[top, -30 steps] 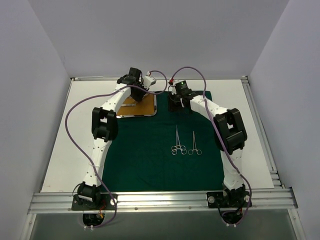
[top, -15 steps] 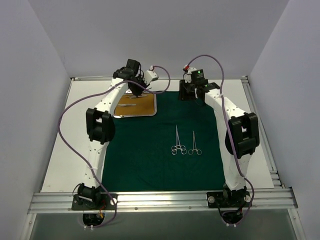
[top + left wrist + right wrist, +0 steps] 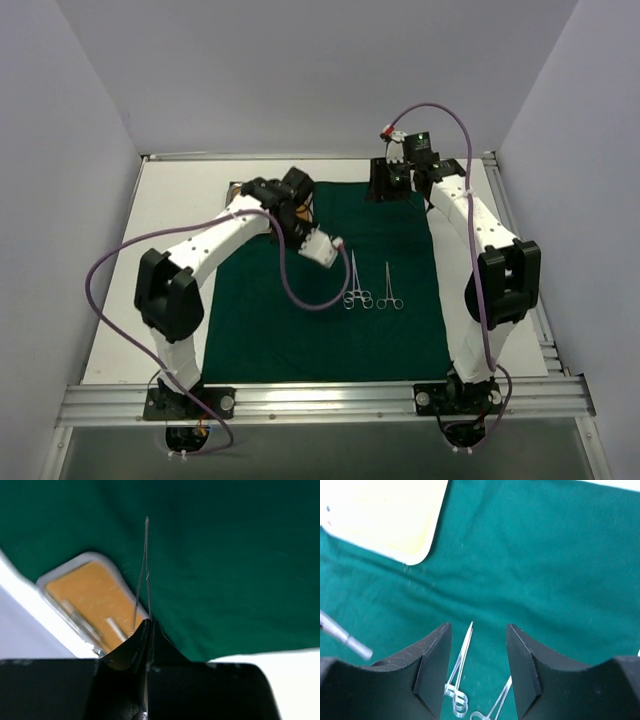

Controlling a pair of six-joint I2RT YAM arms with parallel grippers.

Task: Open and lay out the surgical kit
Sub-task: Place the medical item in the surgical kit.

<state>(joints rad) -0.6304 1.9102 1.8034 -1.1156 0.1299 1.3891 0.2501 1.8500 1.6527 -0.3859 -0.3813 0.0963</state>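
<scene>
The dark green cloth [image 3: 330, 310] lies spread on the table. Three ring-handled clamps [image 3: 357, 285] [image 3: 389, 287] lie on it, two of them overlapping, right of centre, and also show in the right wrist view [image 3: 460, 675]. My left gripper [image 3: 296, 212] hangs over the cloth's far left part and hides the tray from above. In the left wrist view it [image 3: 148, 622] is shut on thin tweezers [image 3: 145, 570]. Just beside it is the steel tray [image 3: 92, 560], whose orange-brown inside holds another thin metal tool [image 3: 115, 628]. My right gripper [image 3: 385, 188] is open and empty [image 3: 478, 626], held high above the cloth's far edge.
White table [image 3: 224, 303] borders the cloth on the left and right. An aluminium rail [image 3: 320, 400] runs along the near edge. The left arm's purple cable [image 3: 300, 295] loops over the cloth near the clamps. A blurred grey rod [image 3: 345, 636] shows at the left of the right wrist view.
My left arm has swung from above the tray towards the near right, now over the cloth's far left. My right arm has drawn back and right to the cloth's far edge.
</scene>
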